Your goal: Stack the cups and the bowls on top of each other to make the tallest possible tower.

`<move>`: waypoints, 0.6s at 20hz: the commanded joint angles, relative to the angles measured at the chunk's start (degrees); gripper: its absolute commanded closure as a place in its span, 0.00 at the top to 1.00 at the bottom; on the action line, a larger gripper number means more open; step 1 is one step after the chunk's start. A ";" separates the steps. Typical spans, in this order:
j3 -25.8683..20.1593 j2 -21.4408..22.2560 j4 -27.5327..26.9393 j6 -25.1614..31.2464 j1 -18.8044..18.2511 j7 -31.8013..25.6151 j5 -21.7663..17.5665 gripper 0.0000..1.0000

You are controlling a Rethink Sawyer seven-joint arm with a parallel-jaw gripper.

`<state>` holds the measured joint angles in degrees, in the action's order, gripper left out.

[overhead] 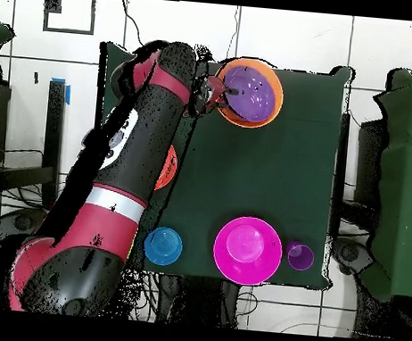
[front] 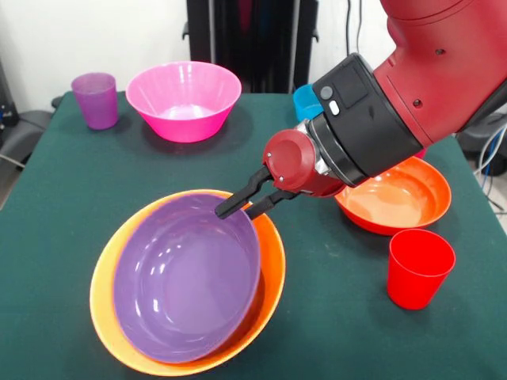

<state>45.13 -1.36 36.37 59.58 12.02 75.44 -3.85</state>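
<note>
From the front I alone see the red cup (front: 420, 267); gripper (front: 247, 203) pinches the glossy purple bowl's (front: 186, 285) rim.

1. The bench (front: 71, 198) carries a dark green cloth that covers its whole top.
2. In the overhead view it stands on a floor of pale tiles (overhead: 293, 37) with dark joints.
3. A white wall (front: 47, 39) stands behind it.
4. Dark cables (front: 487, 158) trail beside its edge.
</note>
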 commanded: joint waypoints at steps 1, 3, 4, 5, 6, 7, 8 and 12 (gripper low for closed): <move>-7.10 0.48 -0.54 -1.59 -0.45 -1.91 -1.49 1.00; -7.07 0.31 -0.87 -1.46 -0.47 -2.15 -1.51 1.00; -7.06 0.29 -0.90 -1.46 -0.46 -2.17 -1.52 1.00; -7.00 0.34 -0.82 -1.47 -0.41 -2.11 -1.56 1.00; -6.98 0.35 -0.83 -1.39 -0.39 -2.22 -1.59 1.00; -6.96 0.36 -0.83 -1.32 -0.36 -2.33 -1.62 1.00; -6.97 0.31 -0.88 -1.22 -0.33 -2.40 -1.61 1.00; -6.88 0.29 -1.01 -1.10 -0.33 -2.46 -1.64 1.00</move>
<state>45.13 -1.36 36.27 59.58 12.02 75.44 -3.85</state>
